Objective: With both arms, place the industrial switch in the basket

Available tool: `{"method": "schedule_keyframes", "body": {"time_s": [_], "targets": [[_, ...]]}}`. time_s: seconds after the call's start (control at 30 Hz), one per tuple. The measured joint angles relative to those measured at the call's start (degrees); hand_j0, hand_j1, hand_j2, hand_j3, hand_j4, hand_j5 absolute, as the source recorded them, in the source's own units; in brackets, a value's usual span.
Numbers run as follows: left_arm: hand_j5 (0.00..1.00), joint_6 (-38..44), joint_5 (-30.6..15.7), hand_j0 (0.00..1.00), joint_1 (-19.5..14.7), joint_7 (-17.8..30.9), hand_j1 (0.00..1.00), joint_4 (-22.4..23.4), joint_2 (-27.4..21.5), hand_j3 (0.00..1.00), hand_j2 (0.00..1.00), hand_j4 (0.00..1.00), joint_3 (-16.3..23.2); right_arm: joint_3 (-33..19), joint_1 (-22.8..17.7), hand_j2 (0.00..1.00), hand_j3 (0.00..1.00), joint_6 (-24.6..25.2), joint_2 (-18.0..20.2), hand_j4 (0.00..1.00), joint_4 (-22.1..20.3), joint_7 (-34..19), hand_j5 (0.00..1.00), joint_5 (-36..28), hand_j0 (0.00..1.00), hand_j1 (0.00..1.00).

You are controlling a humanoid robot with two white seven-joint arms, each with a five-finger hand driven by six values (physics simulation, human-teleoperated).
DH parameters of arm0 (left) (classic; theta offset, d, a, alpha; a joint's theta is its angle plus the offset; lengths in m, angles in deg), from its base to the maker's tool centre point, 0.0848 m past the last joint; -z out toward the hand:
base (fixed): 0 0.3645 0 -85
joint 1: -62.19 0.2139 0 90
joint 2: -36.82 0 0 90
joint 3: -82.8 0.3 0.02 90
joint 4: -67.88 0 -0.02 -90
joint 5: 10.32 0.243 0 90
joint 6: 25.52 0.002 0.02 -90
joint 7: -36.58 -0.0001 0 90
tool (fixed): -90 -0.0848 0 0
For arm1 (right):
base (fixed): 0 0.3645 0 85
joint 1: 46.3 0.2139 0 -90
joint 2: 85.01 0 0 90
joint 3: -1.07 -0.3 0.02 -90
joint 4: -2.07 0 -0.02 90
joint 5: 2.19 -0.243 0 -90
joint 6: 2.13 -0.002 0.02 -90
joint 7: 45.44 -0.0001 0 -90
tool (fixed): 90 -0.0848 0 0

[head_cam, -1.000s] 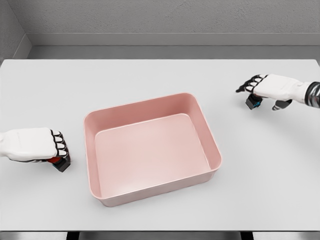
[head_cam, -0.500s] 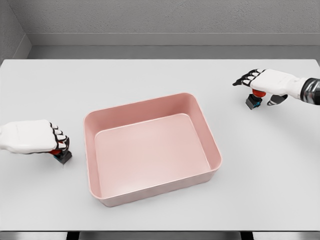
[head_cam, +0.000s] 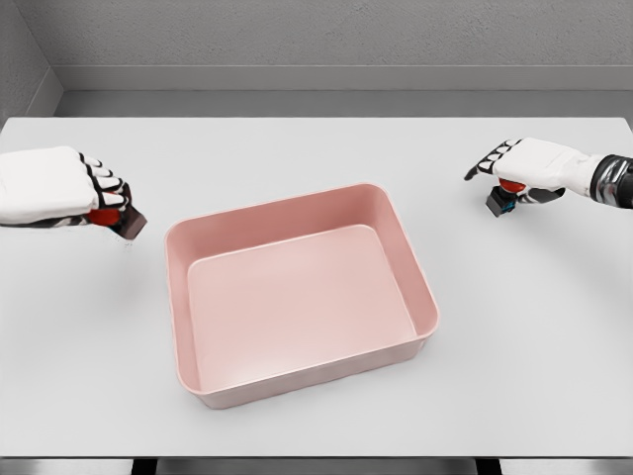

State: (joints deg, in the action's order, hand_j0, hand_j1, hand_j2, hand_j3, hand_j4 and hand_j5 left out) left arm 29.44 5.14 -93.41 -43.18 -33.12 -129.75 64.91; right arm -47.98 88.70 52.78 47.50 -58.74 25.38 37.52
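A: Where are the switches being kept?

B: One industrial switch (head_cam: 121, 223) is being gripped in the curled left hand (head_cam: 59, 185), beside the pink basket (head_cam: 401, 233). Another switch (head_cam: 502, 201) is on the table under the open right hand (head_cam: 529, 166), well apart from it.

The basket (head_cam: 297, 297) is a plain salmon pink, paler on its floor. The table (head_cam: 316, 158) is flat light grey. Both hands are white with black-banded fingers — left hand (head_cam: 59, 188), right hand (head_cam: 529, 166). Each switch is dark with a red cap: one (head_cam: 119, 220) at the left, the other (head_cam: 504, 196) showing a blue spot. The wall (head_cam: 316, 35) is mottled grey.
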Motion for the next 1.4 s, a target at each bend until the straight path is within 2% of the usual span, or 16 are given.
{"method": "schedule_keyframes", "body": {"time_s": [0.1,0.2,0.33,0.37,0.63,0.7,0.87,1.03,1.17,1.4], "targets": [[0.38,0.0,-2.9,0.38,-1.9,0.0,0.38,0.0,1.7,0.38,0.38,0.38,-1.1,0.0,0.0,0.73,0.73,0.0,0.0,0.73,0.0,0.0,0.73,0.0,0.73,0.73],[0.38,0.0,-4.1,0.38,-4.2,0.1,0.38,-0.1,5.6,0.38,0.38,0.38,-1.5,0.0,0.0,0.66,0.66,0.0,0.0,0.66,-0.1,0.0,0.66,0.0,0.66,0.66],[0.39,0.0,-4.8,0.39,-4.2,0.1,0.39,-0.1,11.1,0.39,0.39,0.39,-1.4,0.0,0.0,0.62,0.62,0.0,0.0,0.62,-0.1,0.0,0.62,0.0,0.62,0.62],[0.4,0.0,-5.0,0.4,-4.2,0.1,0.4,-0.1,12.2,0.4,0.4,0.4,-1.2,0.0,0.0,0.56,0.56,0.0,0.0,0.56,-0.1,0.0,0.56,0.0,0.56,0.56],[0.43,-0.1,-5.1,0.43,-4.3,2.5,0.43,-0.1,20.4,0.43,0.43,0.43,3.6,-0.1,0.0,0.52,0.52,0.0,0.0,0.52,-0.1,0.0,0.52,0.0,0.52,0.52],[0.46,-0.1,-5.1,0.46,-4.3,2.9,0.46,-0.1,21.5,0.46,0.46,0.46,4.6,-0.1,0.0,0.51,0.51,0.0,0.0,0.51,-0.1,0.0,0.51,0.0,0.51,0.51],[0.47,0.0,-5.2,0.47,-4.2,3.5,0.47,-0.1,23.3,0.47,0.47,0.47,5.6,-0.1,0.0,0.49,0.49,0.0,0.0,0.49,-0.3,0.0,0.49,0.0,0.49,0.49],[0.68,0.0,-5.3,0.68,-4.3,3.8,0.68,0.0,23.4,0.68,0.68,0.68,5.7,-2.6,0.0,0.47,0.47,0.0,0.2,0.47,-0.4,-0.2,0.47,0.0,0.47,0.47],[0.74,0.0,-5.3,0.74,-4.4,3.9,0.74,0.0,23.4,0.74,0.74,0.74,5.7,-4.5,0.0,0.47,0.47,0.0,0.4,0.47,-0.6,-0.4,0.47,-0.1,0.47,0.47],[0.76,0.0,-5.3,0.76,-4.3,3.8,0.76,0.0,23.5,0.76,0.76,0.76,5.7,-6.1,0.0,0.47,0.47,0.0,0.8,0.47,-2.7,-0.6,0.47,-0.5,0.47,0.47]]}}
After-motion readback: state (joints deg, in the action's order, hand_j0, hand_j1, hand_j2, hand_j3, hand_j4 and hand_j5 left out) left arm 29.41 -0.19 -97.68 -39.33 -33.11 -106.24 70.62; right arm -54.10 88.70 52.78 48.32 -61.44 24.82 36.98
